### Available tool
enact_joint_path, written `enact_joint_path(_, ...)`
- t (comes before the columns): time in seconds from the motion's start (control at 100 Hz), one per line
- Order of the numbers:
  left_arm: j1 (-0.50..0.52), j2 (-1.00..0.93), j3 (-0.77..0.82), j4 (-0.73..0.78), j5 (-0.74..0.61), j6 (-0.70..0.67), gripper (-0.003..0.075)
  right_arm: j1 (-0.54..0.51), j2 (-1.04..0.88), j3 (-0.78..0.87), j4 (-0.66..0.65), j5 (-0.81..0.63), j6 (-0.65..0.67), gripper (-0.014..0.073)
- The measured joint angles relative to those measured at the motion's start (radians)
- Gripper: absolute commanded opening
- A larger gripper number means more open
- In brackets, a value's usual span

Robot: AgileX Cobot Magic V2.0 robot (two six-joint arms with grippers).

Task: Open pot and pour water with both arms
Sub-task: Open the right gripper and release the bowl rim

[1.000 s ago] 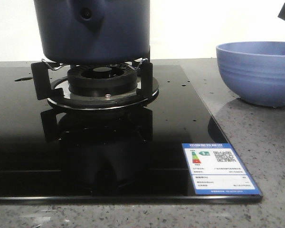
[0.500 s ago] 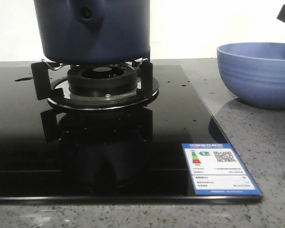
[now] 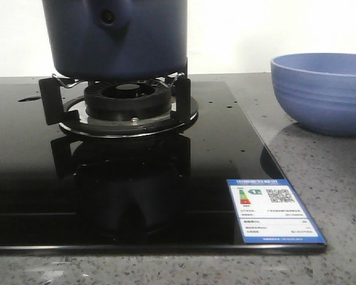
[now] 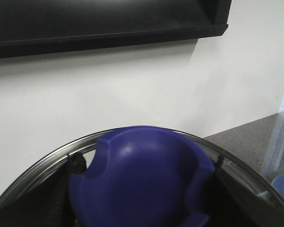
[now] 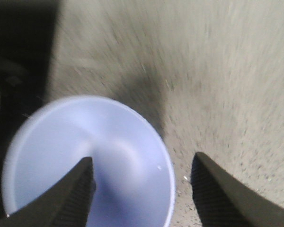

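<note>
The dark navy pot (image 3: 118, 41) stands on the burner, its handle stub (image 3: 110, 18) facing the camera; its top is cut off by the front view's edge. In the left wrist view, my left gripper (image 4: 147, 163) is shut on the lid's blue knob (image 4: 142, 189), a dark finger on each side. The lid's steel rim (image 4: 47, 165) curves around it. Whether the lid is raised off the pot cannot be told. My right gripper (image 5: 142, 165) is open above the periwinkle bowl (image 5: 61, 156), holding nothing, and does not show in the front view.
The black glass cooktop (image 3: 166, 178) carries the burner (image 3: 127, 101) and a blue-and-white label (image 3: 273, 211) at its near right corner. The ribbed periwinkle bowl (image 3: 320, 89) sits on the grey speckled counter (image 3: 326, 190) to the right.
The dark tip of my right gripper, seen at the front view's top right corner, has risen out of that view. Pot and bowl have not moved.
</note>
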Motion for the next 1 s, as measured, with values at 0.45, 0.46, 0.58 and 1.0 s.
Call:
enact_joint_path(0.45, -0.082, 0.113, 0.0, -0.284, -0.016, 0.271, 0.0368, 0.0, -0.437, 0.341, 0.348, -0.353, -0.311, -0.0061)
enact_joint_path(0.46, -0.084, 0.115, 0.0, -0.287, -0.016, 0.282, 0.0368, 0.0, -0.445, 0.351, 0.353, -0.359, -0.324, -0.0061)
enact_joint_path(0.58, -0.13, 0.161, 0.0, -0.335, -0.03, 0.365, 0.0368, 0.0, -0.556, 0.51, 0.375, -0.433, -0.41, -0.0062)
enact_joint_path(1.0, -0.197, 0.364, -0.034, -0.512, -0.092, 0.632, 0.0368, 0.0, -0.799, 0.767, 0.386, -0.466, -0.472, -0.0062)
